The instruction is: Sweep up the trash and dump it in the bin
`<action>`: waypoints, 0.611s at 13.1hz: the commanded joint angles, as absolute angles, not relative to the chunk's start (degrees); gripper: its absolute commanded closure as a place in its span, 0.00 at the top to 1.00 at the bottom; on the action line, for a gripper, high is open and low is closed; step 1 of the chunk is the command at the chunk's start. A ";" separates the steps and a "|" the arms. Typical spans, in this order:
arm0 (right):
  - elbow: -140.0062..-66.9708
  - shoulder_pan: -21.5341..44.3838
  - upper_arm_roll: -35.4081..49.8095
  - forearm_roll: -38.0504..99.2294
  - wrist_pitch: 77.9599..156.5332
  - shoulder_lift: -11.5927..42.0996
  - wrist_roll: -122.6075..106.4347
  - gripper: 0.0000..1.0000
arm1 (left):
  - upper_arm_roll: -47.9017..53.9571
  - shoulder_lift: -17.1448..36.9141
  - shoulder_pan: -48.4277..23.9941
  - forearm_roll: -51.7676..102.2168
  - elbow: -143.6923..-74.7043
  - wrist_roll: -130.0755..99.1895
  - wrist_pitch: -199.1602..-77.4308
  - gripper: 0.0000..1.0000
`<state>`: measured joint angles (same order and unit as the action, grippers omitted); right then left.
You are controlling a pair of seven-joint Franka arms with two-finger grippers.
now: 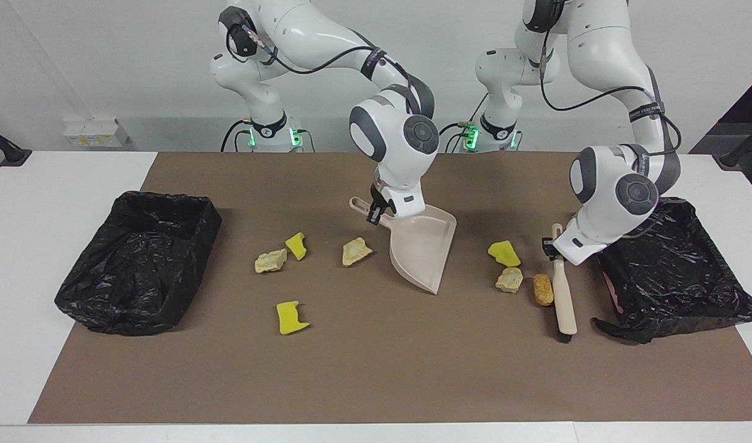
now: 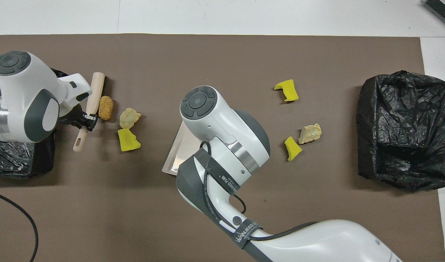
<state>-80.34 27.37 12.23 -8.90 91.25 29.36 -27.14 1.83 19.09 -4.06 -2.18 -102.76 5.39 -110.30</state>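
Both claws were clamped shut on tools. On the left arm, the left gripper [image 1: 552, 246] pinched the handle of a beige brush [image 1: 563, 294], near its robot-side end. That brush lay slanted, bristles down on the brown mat [image 1: 376, 369], just beside the black-lined bin [image 1: 677, 271] at the left arm's end of the table. From overhead, the same gripper [image 2: 87, 122] sat on the brush [image 2: 93, 96] handle.

On the right arm, the right gripper [image 1: 376, 212] was closed on the handle of a beige dustpan [image 1: 422, 252] at the middle of the mat. The pan tilted, its wide lip toward the mat and pointing toward the brush. Overhead, the arm covered most of the dustpan [image 2: 177, 153].

Trash lay scattered in two groups. An orange-brown lump [image 1: 542, 289] rested right against the brush's bristle side. Just beside it sat a pale stone-like lump [image 1: 509, 279], and a yellow sponge piece [image 1: 504, 253] touched that one, nearer the robots. These three lay between brush and dustpan.

Toward the right arm's end, another pale lump [image 1: 356, 251] lay close to the dustpan. Farther along, a second yellow piece [image 1: 296, 245] sat beside a third pale lump [image 1: 270, 261]. A third yellow piece [image 1: 291, 317] lay alone, farther from the robots.

A second black-lined bin [image 1: 139, 258] stood at the right arm's end of the table.
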 commanded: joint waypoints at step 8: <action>-86.22 28.65 12.66 -11.25 97.56 26.72 -24.87 0.00 | 1.14 12.31 -17.64 6.31 -112.32 -3.07 -109.25 0.00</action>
